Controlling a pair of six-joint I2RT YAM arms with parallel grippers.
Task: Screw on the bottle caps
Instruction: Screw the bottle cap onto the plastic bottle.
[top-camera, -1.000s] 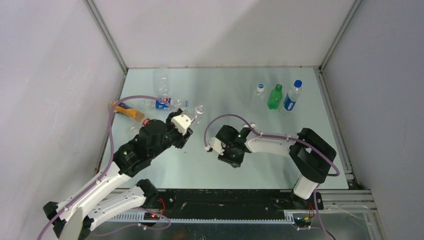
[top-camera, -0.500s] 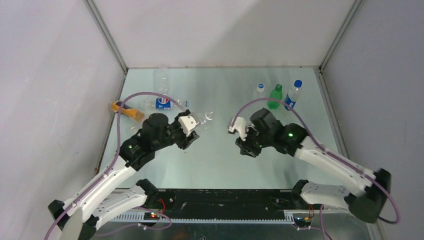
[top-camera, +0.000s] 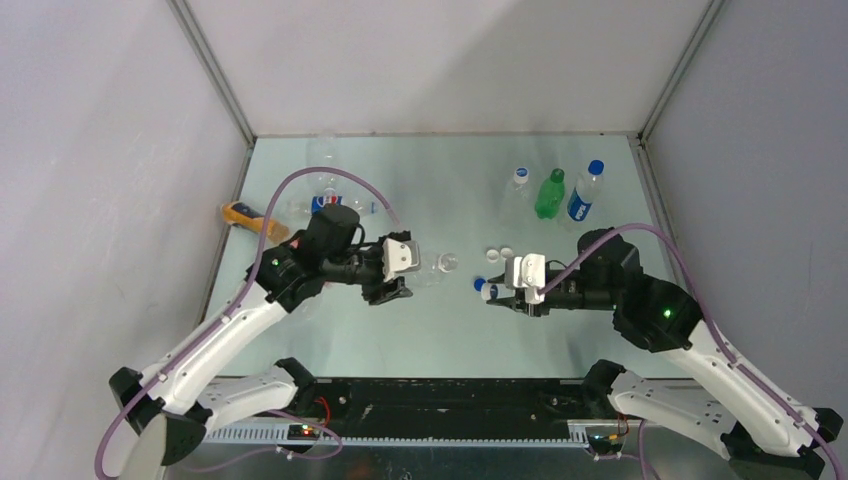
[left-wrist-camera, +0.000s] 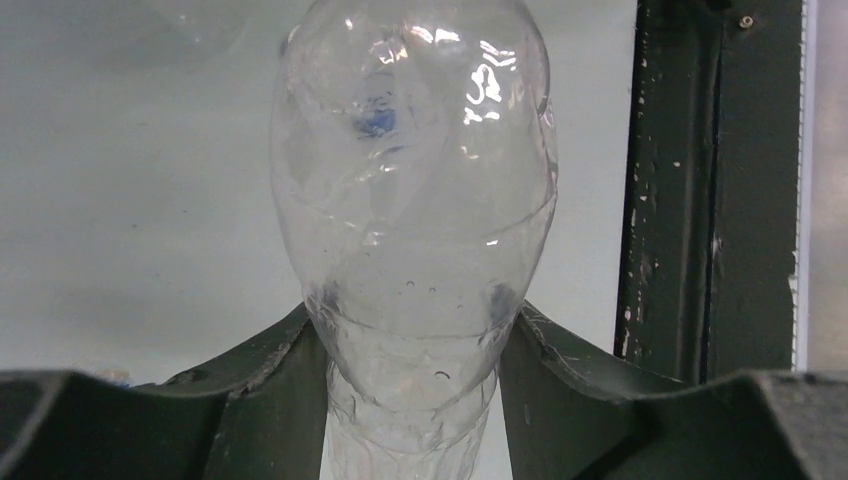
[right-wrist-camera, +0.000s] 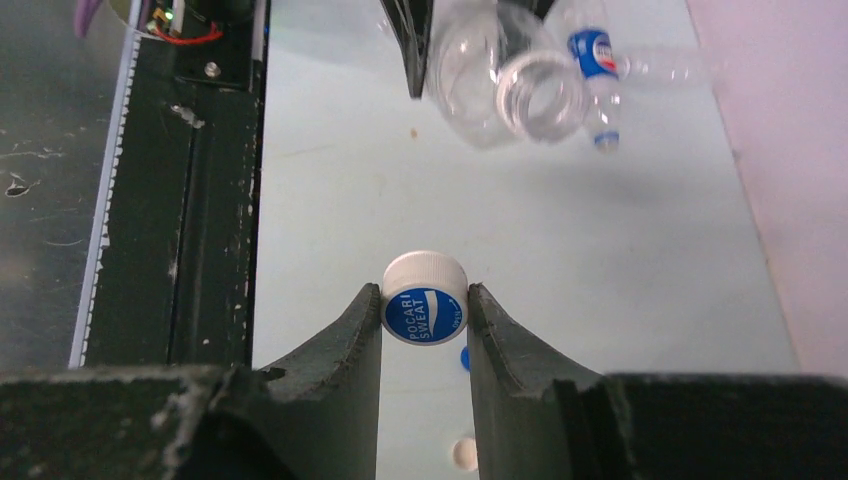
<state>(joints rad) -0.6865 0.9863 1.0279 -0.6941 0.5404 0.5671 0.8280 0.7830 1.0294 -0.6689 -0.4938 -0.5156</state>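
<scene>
Presently, item one: white-and-blue cap (right-wrist-camera: 425, 311), over the middle of the desk (top-camera: 440, 180), pinched by its rim in my right fingers (right-wrist-camera: 345, 340), narrowly parted, its open side aimed at the bottle mouth. Item two: clear bottle (left-wrist-camera: 415, 200), held level, neck toward the cap for threading; my left fingers (left-wrist-camera: 265, 375) clamp its body. Loose white caps (top-camera: 494, 253) lie just beyond, toward the far edge.
</scene>
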